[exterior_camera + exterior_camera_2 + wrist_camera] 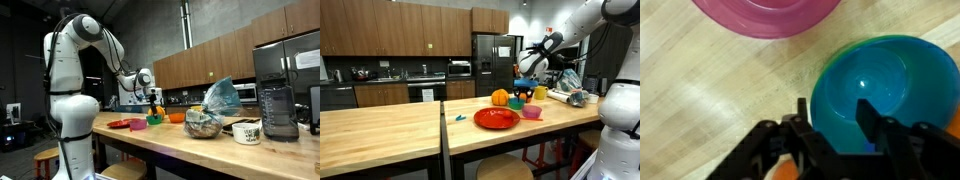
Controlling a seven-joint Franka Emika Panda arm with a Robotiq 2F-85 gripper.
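Note:
In the wrist view a blue bowl (pixel 880 80) sits nested in a green bowl (pixel 843 50) on the wooden counter (pixel 710 90). My gripper (pixel 835 115) hangs over its near-left rim, one finger outside the wall and the other finger (pixel 869 118) inside the bowl. The jaws stand apart, wider than the wall between them. A pink bowl (pixel 765 15) lies just beyond, and something orange (pixel 788 172) shows under the gripper body. In both exterior views the gripper (pixel 152 98) (pixel 525 86) points down at the bowls (pixel 155 119) (pixel 517 104).
A red plate (pixel 496 118), an orange round object (pixel 500 98) and the pink bowl (pixel 531 112) crowd round the bowls. Further along the counter are an orange bowl (pixel 204 125), a plastic bag (pixel 222 96), a mug (pixel 246 131) and a large water bottle.

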